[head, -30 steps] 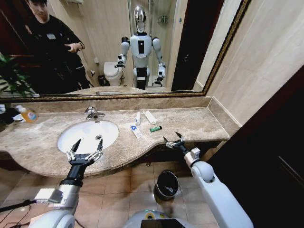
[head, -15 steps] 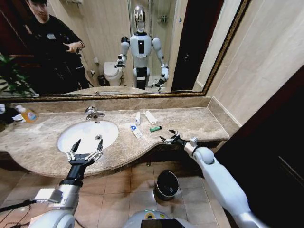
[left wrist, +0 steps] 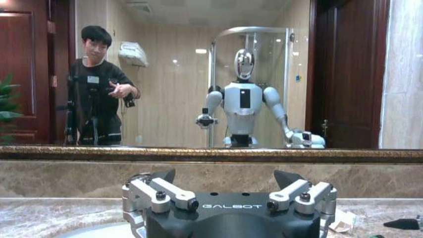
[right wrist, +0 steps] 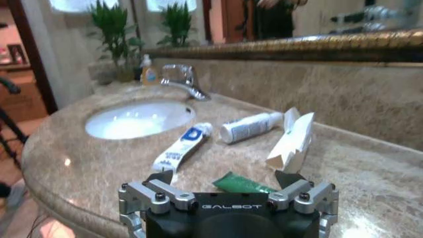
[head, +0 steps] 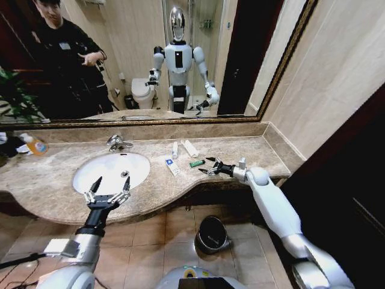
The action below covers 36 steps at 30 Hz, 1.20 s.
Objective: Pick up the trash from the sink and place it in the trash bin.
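Trash point(head: 197, 163) lies on the marble countertop point(head: 252, 158) beside the sink point(head: 111, 171): we see the green tube just ahead of the right gripper point(head: 209, 167), whose fingers stand spread. Left gripper point(head: 107, 192), also spread, hovers at the sink's near rim.

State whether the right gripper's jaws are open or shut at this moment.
Open. In the right wrist view the right gripper has its two fingertips spread apart, the short green cylinder lying on the beige marble countertop between them, ungripped.

The right gripper point(head: 209, 167) has moved from the bench edge inward, jaws spread, up beside the green cylinder point(head: 197, 163).
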Tool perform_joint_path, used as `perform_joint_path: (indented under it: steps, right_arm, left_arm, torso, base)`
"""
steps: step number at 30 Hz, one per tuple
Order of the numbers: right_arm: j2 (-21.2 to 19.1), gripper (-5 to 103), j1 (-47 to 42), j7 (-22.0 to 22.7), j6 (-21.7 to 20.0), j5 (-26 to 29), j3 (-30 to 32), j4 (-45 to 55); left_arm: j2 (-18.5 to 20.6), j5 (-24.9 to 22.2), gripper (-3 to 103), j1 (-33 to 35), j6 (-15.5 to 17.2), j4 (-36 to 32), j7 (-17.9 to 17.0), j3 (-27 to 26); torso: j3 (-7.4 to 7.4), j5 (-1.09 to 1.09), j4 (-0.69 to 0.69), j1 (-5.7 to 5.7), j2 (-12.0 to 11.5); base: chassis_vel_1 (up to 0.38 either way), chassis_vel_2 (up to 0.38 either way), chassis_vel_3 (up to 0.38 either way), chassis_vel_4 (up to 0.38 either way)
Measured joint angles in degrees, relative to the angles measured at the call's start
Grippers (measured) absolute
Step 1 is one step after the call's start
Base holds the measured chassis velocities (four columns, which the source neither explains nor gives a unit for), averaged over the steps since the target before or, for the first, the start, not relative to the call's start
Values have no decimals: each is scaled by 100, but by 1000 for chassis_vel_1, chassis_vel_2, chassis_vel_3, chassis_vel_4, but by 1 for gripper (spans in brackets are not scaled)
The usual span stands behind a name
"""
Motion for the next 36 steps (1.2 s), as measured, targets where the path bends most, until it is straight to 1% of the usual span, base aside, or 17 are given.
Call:
perform_joint_path:
  steps: [8, 16, 19, 21, 22, 23, 24, 26, 28, 33, 34, 36]
  right_arm:
    - [64, 100, 475, -59, 170, -215, -278, -607]
    - [118, 100, 601, -20, 353, -254, -336, -894]
    - [162, 100, 601, 105, 405, -248, -348, -958]
    - [189, 100, 571, 333, 438, -167, -385, -963]
    - [195, 103, 552, 427, 446, -118, -399, -960]
    - [195, 103, 552, 427, 446, -118, -399, -960]
    - [200, 100, 530, 536, 463, -70, -408, -942]
    - [193, 93, 507, 593, 481, -47, -414, -916]
    - [183, 93, 495, 602, 484, -43, -418, -903]
    - [151, 66, 445, 610, 491, -49, -437, -863]
    - [151, 66, 445, 610, 491, -49, -437, -863]
    - [146, 56, 442, 610, 491, -57, -460, -857]
  left_arm:
    - [0, 0, 100, 0, 0, 0, 0, 0]
    - [0, 0, 100, 0, 0, 0, 0, 0]
    - [0, 0, 100, 0, 0, 0, 0, 0]
    - [0, 0, 100, 0, 0, 0, 0, 0]
    - [0, 0, 100, 0, 0, 0, 0, 0]
    - [0, 0, 100, 0, 0, 0, 0, 0]
    - [0, 0, 100, 0, 0, 0, 0, 0]
    - [0, 0, 100, 0, 0, 0, 0, 0]
    - [0, 0, 100, 0, 0, 0, 0, 0]
    - [0, 0, 100, 0, 0, 0, 0, 0]
    - [0, 0, 100, 0, 0, 0, 0, 0]
    - [0, 0, 100, 0, 0, 0, 0, 0]
  torso:
    - [0, -1, 0, 0, 0]
    - [0, 0, 0, 0, 0]
    - [0, 0, 0, 0, 0]
    - [0, 0, 0, 0, 0]
    - [0, 1, 0, 0, 0]
    - [0, 1, 0, 0, 0]
    - [0, 1, 0, 0, 0]
    - [0, 0, 0, 0, 1]
    - [0, 0, 0, 0, 1]
    - [0, 0, 0, 0, 1]
    - [0, 0, 0, 0, 1]
    - [0, 0, 0, 0, 1]
  base:
    - [0, 0, 0, 0]
    - [0, 0, 0, 0]
    - [0, 0, 0, 0]
    - [0, 0, 0, 0]
    - [0, 0, 0, 0]
    - [0, 0, 0, 0]
    - [0, 0, 0, 0]
    - [0, 0, 0, 0]
    - [0, 0, 0, 0]
    - [0, 0, 0, 0]
    - [0, 0, 0, 0]
    - [0, 0, 0, 0]
